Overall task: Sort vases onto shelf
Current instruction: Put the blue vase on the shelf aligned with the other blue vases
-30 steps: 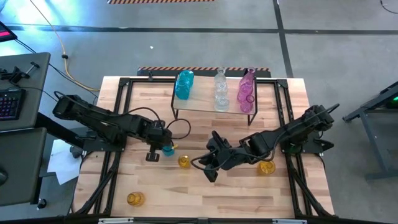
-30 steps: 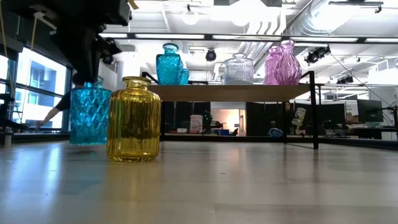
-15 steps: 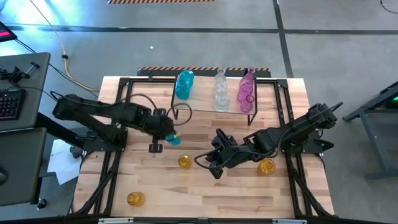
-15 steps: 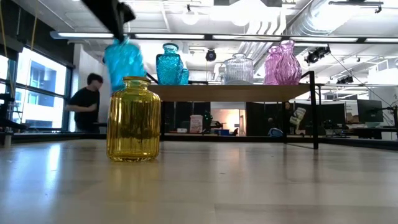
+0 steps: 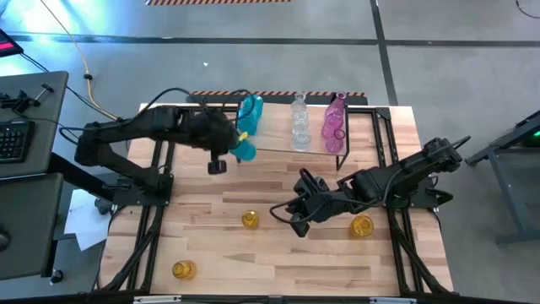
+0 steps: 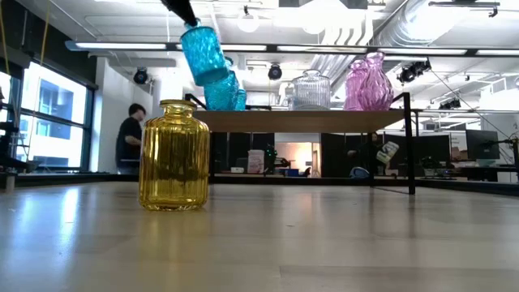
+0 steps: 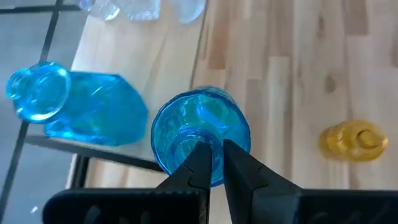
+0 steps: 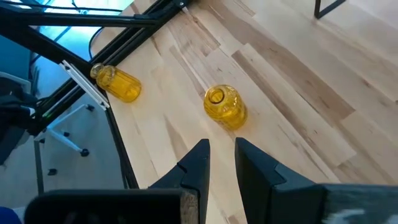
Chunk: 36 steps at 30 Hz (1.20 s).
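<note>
At the shelf's (image 5: 278, 149) left front edge, the left gripper (image 7: 214, 163) pinches a small teal vase (image 7: 200, 134) by its rim, holding it tilted in the air. Just beyond it, a taller teal vase (image 7: 74, 106) stands on the shelf board beside clear vases (image 5: 299, 122) and pink vases (image 5: 334, 121). Over the tabletop, the right gripper (image 8: 221, 163) hangs with fingers narrowly parted, holding nothing, an amber vase (image 8: 225, 107) just ahead.

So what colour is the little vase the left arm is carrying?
Teal-blue glass vase, clearest in the left wrist view, pinched by the left gripper.
</note>
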Tool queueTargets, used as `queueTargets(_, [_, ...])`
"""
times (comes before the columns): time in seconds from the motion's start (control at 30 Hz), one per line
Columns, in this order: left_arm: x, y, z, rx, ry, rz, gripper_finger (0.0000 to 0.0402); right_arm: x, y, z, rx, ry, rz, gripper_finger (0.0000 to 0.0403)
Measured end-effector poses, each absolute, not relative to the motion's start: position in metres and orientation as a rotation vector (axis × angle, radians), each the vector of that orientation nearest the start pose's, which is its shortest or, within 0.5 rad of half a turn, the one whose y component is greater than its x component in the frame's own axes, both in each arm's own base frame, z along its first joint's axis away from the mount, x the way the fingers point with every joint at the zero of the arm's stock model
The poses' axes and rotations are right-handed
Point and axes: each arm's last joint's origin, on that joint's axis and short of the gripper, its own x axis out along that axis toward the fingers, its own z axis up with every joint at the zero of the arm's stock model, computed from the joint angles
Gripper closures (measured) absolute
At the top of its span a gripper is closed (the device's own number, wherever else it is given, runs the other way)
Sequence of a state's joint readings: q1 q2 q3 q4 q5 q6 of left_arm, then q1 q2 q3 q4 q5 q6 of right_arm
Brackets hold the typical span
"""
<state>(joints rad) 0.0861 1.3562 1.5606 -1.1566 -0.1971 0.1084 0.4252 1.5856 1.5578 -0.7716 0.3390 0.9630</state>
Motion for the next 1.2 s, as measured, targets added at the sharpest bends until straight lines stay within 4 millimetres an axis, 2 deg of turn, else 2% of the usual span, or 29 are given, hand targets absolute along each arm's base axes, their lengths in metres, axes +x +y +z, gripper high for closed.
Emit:
queueTargets(0.17, [0.26,0.04,0.389,0.206,1.056,0.2,0.0389,0.31,0.13,0.352,0.617,0.713,-0.271,0.0345])
queueTargets(0.33, [0.28,0.045,0.381,0.248,1.145,0.177,0.0389,0.31,0.13,0.352,0.62,0.715,-0.273,0.0345])
queueTargets(0.47, [0.287,0.047,0.379,0.286,1.169,0.193,0.0389,0.31,0.13,0.352,0.623,0.715,-0.274,0.0345])
queueTargets(1.2, [0.28,0.074,0.379,0.268,1.203,0.227,0.0387,0.31,0.13,0.352,0.628,0.72,-0.266,0.0345])
